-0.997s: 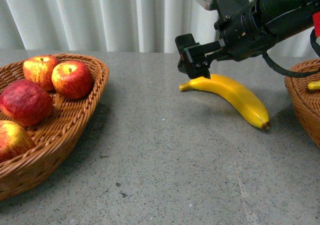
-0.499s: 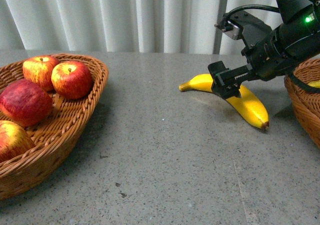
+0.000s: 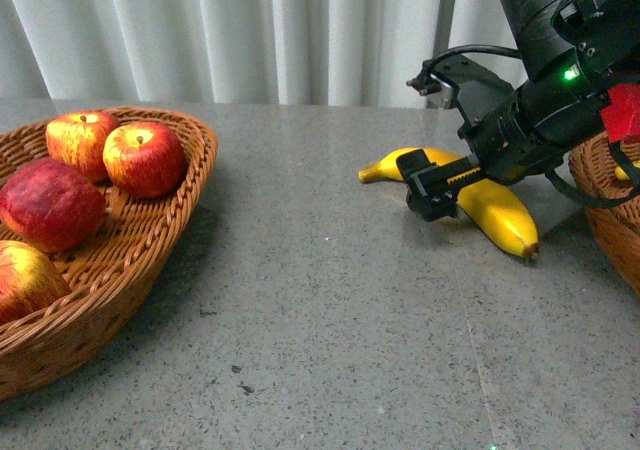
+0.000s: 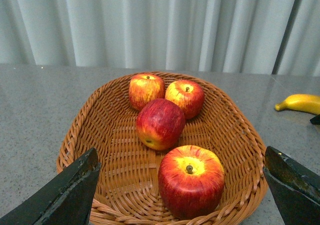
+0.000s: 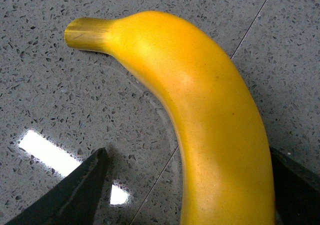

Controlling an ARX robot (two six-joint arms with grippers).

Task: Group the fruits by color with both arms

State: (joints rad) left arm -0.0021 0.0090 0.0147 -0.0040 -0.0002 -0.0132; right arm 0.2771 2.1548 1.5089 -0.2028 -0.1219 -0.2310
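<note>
A: Left basket [image 3: 190, 185]?
B: Four apples [image 4: 160, 124]. Left gripper [image 4: 180, 195] spread short of it.
A: Banana [image 3: 495, 210]?
B: On table [image 3: 320, 330], between right gripper's [image 3: 440, 185] spread jaws. Right basket [image 3: 605, 205]: something yellow.

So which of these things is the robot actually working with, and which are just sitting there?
Part of the job:
- banana on the table, with the right gripper open around it
- right basket, with something yellow inside
- left gripper, open short of the apples

Just there:
- four red apples in the left basket
- grey table
- white curtain
</note>
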